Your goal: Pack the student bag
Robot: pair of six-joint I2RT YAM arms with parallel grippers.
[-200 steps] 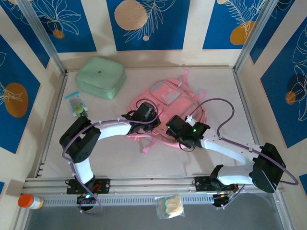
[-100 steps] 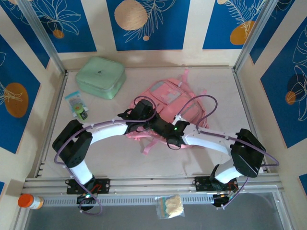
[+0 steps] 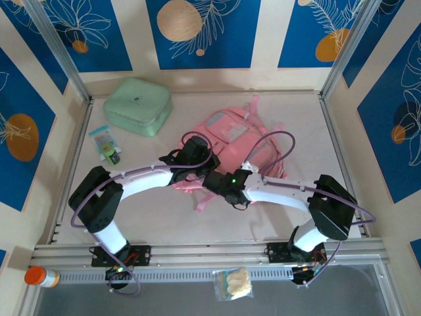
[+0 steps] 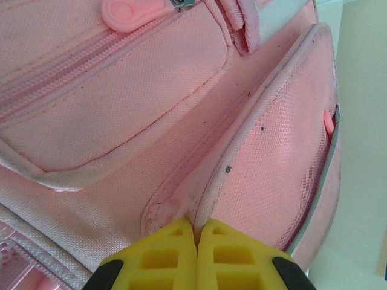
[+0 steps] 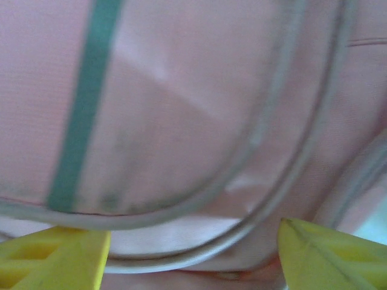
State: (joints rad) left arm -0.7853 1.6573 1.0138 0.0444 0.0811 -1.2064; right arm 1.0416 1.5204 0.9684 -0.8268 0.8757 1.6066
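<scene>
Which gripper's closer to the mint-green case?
Left. The left gripper, at the left edge of the student bag, is down-right of the mint-green case; the right gripper is further down-right, at the bag's near edge.

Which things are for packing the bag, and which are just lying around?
For the job: student bag, pinched by the left gripper; right gripper, open, right at it.
Lying about, maybe for packing later: mint-green case, small packet, orange-capped bottle, snack pouch.
</scene>
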